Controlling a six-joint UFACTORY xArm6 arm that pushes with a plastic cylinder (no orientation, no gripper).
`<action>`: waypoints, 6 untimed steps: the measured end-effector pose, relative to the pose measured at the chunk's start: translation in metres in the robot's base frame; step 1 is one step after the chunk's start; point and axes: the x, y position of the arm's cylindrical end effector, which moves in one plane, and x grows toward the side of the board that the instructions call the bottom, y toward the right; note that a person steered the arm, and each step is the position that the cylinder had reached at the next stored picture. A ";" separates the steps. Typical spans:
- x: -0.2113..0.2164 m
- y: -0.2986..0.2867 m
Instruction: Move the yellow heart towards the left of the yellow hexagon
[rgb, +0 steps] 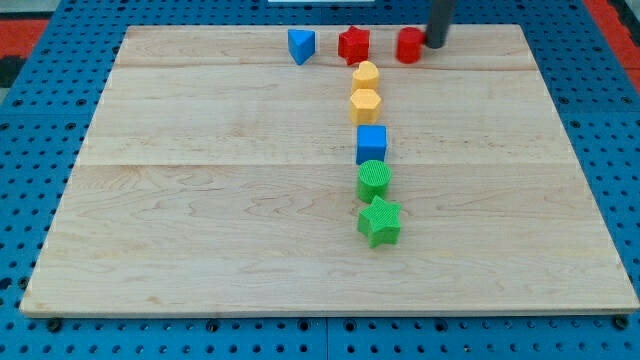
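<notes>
Our tip (436, 45) touches the red block's (408, 46) right side; heart (365, 75) sits directly above hexagon (365, 104). No gripper fitted.

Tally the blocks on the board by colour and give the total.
Red: 2, the red star and the red block beside my tip
Blue: 2, the blue triangle and the blue cube
Yellow: 2, the yellow heart and the yellow hexagon
Green: 2, the green cylinder and the green star
Total: 8
</notes>
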 end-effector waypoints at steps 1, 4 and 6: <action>0.000 -0.047; -0.009 -0.076; 0.060 -0.027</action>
